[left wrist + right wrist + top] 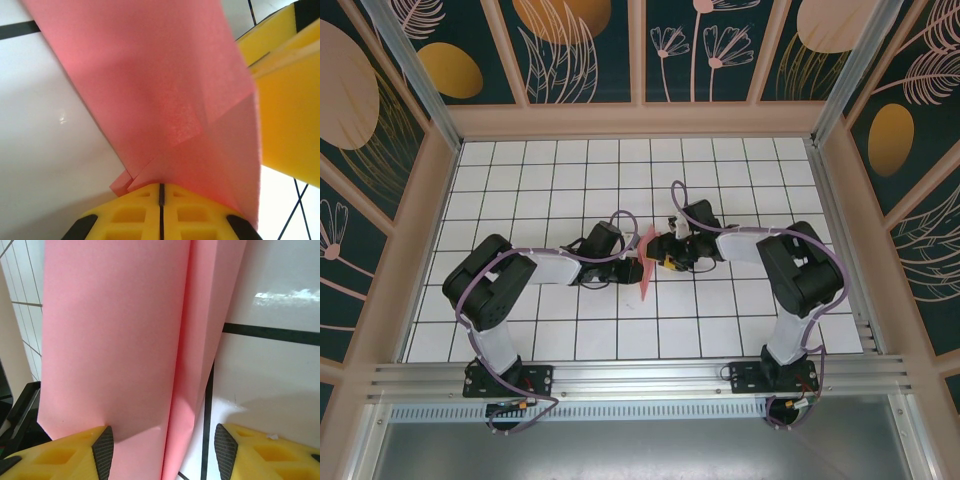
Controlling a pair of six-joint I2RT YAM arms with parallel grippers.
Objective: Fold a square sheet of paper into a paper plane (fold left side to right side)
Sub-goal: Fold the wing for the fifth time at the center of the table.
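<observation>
Room: teal wall panels (pixel 590 45), leaf prints, peach frames, all around my arms.
Table (pixel 570 170): white, black grid, beneath my fingers.
Paper plane (pixel 165 90): pink, creased, upright between my grippers.
Left gripper (pixel 161 192): pinched tight on it.
Right gripper (pixel 164 445): fingers parted around it.

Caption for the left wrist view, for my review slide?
Left gripper shut on the edge of the folded pink paper, white gridded table behind.
</observation>
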